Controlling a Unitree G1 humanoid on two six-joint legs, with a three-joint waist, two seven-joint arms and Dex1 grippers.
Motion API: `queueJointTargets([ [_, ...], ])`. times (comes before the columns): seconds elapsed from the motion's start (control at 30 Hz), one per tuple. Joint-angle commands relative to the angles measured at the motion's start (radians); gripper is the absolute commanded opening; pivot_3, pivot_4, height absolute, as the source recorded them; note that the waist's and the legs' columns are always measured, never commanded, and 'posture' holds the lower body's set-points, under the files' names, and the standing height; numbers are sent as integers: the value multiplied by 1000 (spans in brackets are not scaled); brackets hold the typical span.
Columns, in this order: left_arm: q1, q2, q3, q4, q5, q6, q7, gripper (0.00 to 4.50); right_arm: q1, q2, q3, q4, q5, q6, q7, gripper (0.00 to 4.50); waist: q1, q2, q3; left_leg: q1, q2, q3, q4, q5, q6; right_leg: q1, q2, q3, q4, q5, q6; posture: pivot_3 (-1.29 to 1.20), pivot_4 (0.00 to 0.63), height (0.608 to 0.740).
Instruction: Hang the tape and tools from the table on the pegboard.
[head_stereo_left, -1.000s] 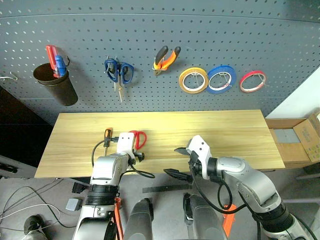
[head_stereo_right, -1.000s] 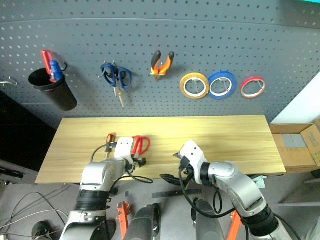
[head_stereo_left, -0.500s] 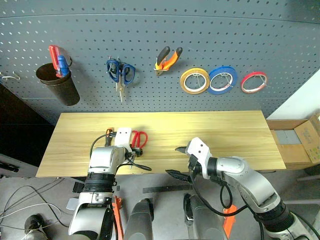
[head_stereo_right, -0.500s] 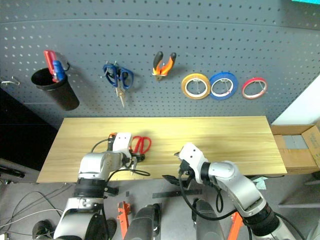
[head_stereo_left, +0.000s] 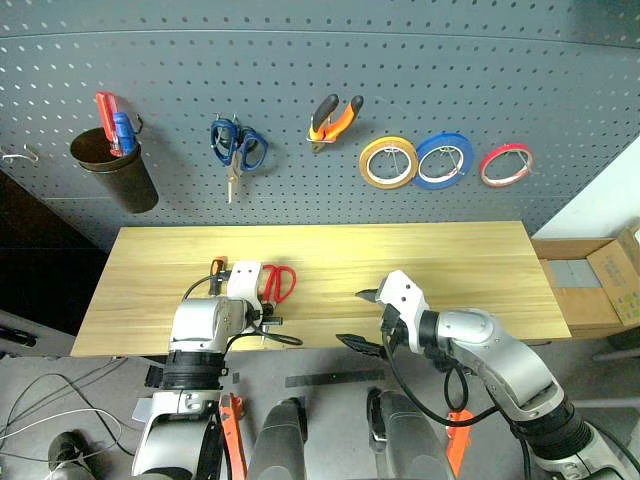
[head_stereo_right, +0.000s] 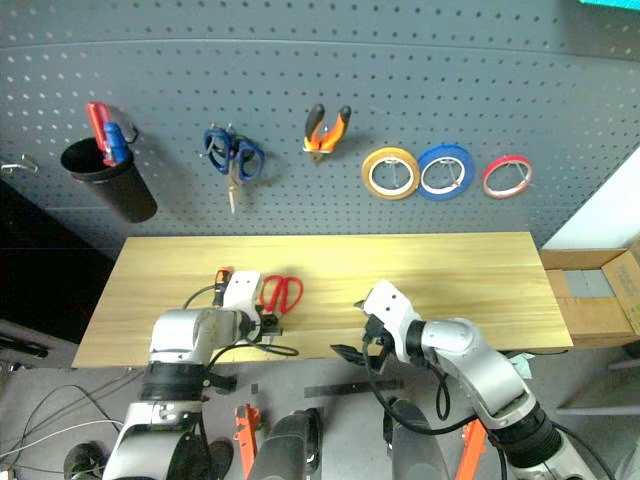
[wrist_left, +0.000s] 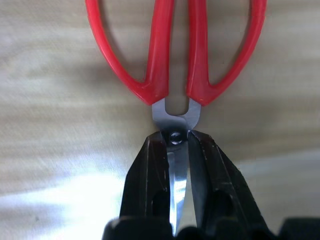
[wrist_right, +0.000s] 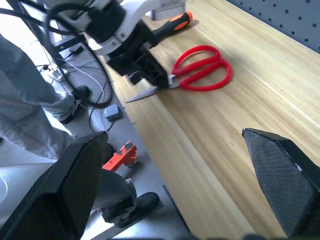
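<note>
Dark grey pegboard (head_stereo_left: 300, 90) backs the table (head_stereo_left: 450, 260), where the red-handled scissors (head_stereo_left: 277, 284) lie flat near the front left. Left gripper (wrist_left: 176, 150) is clamped on the steel blades just below the pivot; right gripper (wrist_right: 170, 190) stands wide apart, empty. Risk: smooth tapered blades may slide from the pads on lifting, or the handles may swing apart. Long axis runs front to back, handles toward the pegboard, blade tip apparently overhanging the front edge

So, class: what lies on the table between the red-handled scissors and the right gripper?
Nothing: bare table separates the red-handled scissors from the open right gripper, as the left eye view shows.
</note>
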Motion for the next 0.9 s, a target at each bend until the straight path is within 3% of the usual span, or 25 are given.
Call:
queueJointTargets([
  [0.03, 52, 47, -25, -171, 10, 9, -10, 243, -21, -10, -38, -8, 8, -20, 16, 4500, 1, -1, 0, 0, 0, 0, 0, 0, 0, 0, 0, 0, 0, 0, 0, -84, 268, 740],
  [0.17, 159, 86, 9, -444, -2, -193, -47, 243, -51, -20, -99, -10, 65, 11, 47, 4500, 5, -1, 1, -2, 0, 0, 0, 0, 0, -2, 0, 0, 0, 0, -1, -74, 267, 740],
  [0.33, 252, -56, 151, -644, -86, -382, -25, 243, -62, -38, -126, 21, 78, -4, 86, 4500, 10, -1, 1, -3, 0, 0, 0, 0, 0, -1, -1, 0, -3, -4, -6, -56, 252, 740],
  [0.5, 464, -2, 64, -781, 33, -671, -60, 243, -95, -31, -149, 57, 83, -24, 108, 4500, 3, -1, 1, -4, 0, 3, -1, -1, -1, -1, 0, 2, -6, -1, -2, -44, 239, 740],
  [0.67, 533, 15, 37, -756, 120, -901, -49, 243, -120, -25, -144, 96, 74, -47, 127, 4500, 13, -2, 0, -5, 0, 1, 0, -1, -1, -1, 0, 0, -7, -3, -5, -38, 238, 740],
  [0.9, 339, 1, 75, -627, 153, -948, 15, 243, -135, -19, -129, 121, 55, -69, 141, 4500, 22, -2, 0, -8, 0, 1, 1, -1, -1, 0, 0, 0, -10, -1, -2, -42, 229, 740],
])
